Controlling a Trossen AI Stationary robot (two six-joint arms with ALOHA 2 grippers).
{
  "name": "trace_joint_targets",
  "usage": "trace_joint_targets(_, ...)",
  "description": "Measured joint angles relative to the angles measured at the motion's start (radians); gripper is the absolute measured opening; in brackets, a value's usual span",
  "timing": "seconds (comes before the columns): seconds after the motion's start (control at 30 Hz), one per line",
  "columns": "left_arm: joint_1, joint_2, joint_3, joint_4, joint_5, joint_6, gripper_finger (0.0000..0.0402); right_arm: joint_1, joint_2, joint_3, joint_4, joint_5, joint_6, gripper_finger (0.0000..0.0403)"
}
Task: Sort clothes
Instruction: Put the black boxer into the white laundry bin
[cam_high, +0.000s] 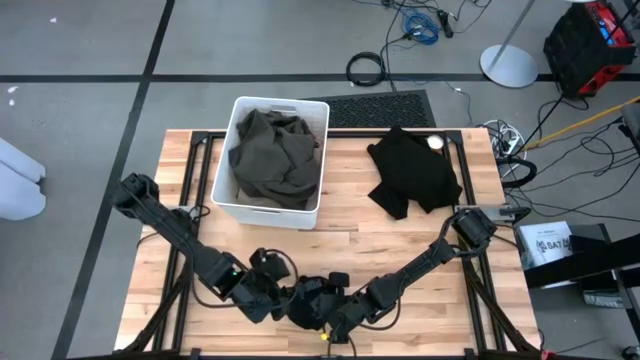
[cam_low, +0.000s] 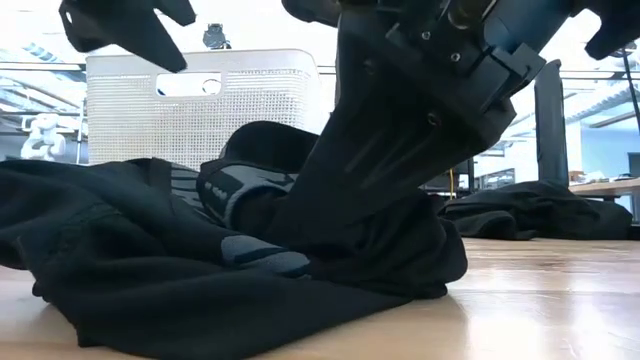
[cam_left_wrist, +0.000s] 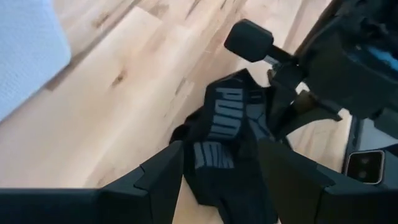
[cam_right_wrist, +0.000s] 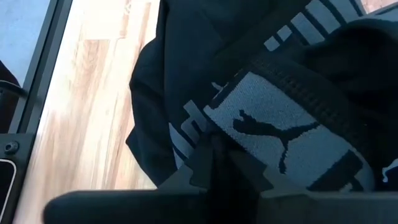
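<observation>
At the near edge of the tabletop (cam_high: 420, 250) lies a black garment (cam_left_wrist: 227, 134). The right gripper (cam_right_wrist: 214, 155) has its jaws pinched together on the grey waistband of it. The left gripper (cam_left_wrist: 217, 168) hovers just above the same cloth, jaws apart and empty.

The pinch looks thin, so the fabric may slip out when the arm lifts. The two grippers are also very close and could touch each other.

The waistband shows "PUMA" and a leaping cat logo.

Farther away, a second black garment (cam_high: 412, 170) rests on the wood. The white bin (cam_high: 320, 150) holds a dark olive garment (cam_high: 272, 150). A box (cam_high: 548, 242) beside the table has printing, perhaps "BAT", which I cannot read well.
</observation>
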Motion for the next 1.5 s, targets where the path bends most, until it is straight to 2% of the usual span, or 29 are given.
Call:
trace_joint_targets(0.13, 0.019, 0.01, -0.029, 0.106, 0.083, 0.009, 0.0216, 0.0, 0.0, 0.0, -0.001, -0.005, 0.016, 0.0052)
trace_joint_targets(0.23, 0.035, 0.01, -0.074, 0.251, 0.151, 0.006, 0.0216, 0.0, 0.001, 0.0, 0.0, -0.006, 0.026, 0.0093)
trace_joint_targets(0.33, 0.058, 0.01, -0.103, 0.266, 0.193, 0.006, 0.0216, 0.001, 0.001, 0.0, -0.002, -0.006, 0.028, 0.0143)
trace_joint_targets(0.47, 0.091, 0.011, -0.129, 0.258, 0.197, 0.006, 0.0216, 0.001, 0.001, 0.0, -0.006, -0.007, 0.05, 0.0209)
trace_joint_targets(0.63, 0.104, 0.011, -0.129, 0.262, 0.218, 0.005, 0.0217, 0.001, 0.002, -0.002, -0.006, -0.007, 0.052, 0.0258)
trace_joint_targets(0.8, 0.114, 0.033, -0.129, 0.265, 0.222, 0.009, 0.0237, 0.001, 0.002, -0.002, -0.006, -0.006, 0.051, 0.0269)
trace_joint_targets(1.03, 0.147, 0.123, -0.128, 0.284, 0.326, 0.074, 0.0313, 0.0, 0.002, -0.002, -0.006, -0.002, 0.048, 0.0266)
trace_joint_targets(1.23, 0.18, 0.147, -0.128, 0.311, 0.348, 0.066, 0.0368, 0.0, 0.002, -0.002, -0.005, -0.002, 0.048, 0.0266)
trace_joint_targets(1.5, 0.194, 0.22, -0.127, 0.361, 0.351, 0.031, 0.038, 0.0, 0.002, -0.003, -0.003, -0.002, 0.048, 0.0266)
